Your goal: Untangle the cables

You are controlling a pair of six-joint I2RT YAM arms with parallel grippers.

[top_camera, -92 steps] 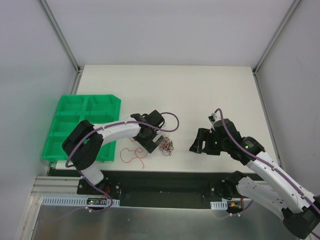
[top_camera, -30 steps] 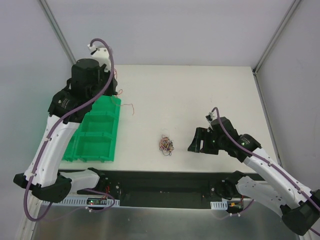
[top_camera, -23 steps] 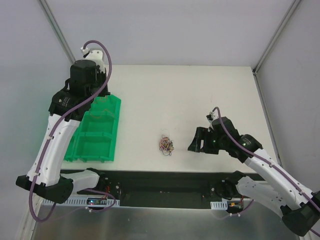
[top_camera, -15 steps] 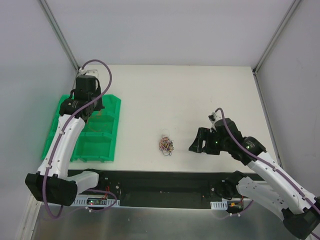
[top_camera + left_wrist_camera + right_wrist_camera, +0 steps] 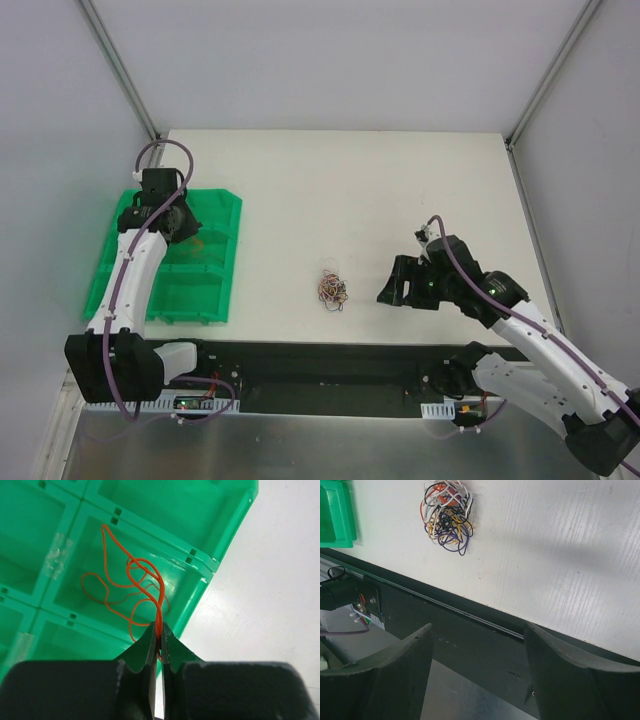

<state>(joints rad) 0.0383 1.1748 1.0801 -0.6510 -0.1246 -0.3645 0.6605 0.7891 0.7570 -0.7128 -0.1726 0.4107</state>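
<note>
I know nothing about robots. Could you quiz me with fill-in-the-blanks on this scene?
The left end effector is shut on a cable coloured ____.
That cable dangles over a tray coloured ____.
The right end effector is ____ and holds nothing.
The tangle lies nearer the ____ end effector.
Missing words: orange; green; open; right.

Robotics lab cell, white panel walls point(image 5: 350, 60), aluminium frame posts point(image 5: 122, 70), white table point(image 5: 400, 190)

No readable text; tape point(image 5: 58, 555) on the green tray point(image 5: 150, 532) seems blank.
</note>
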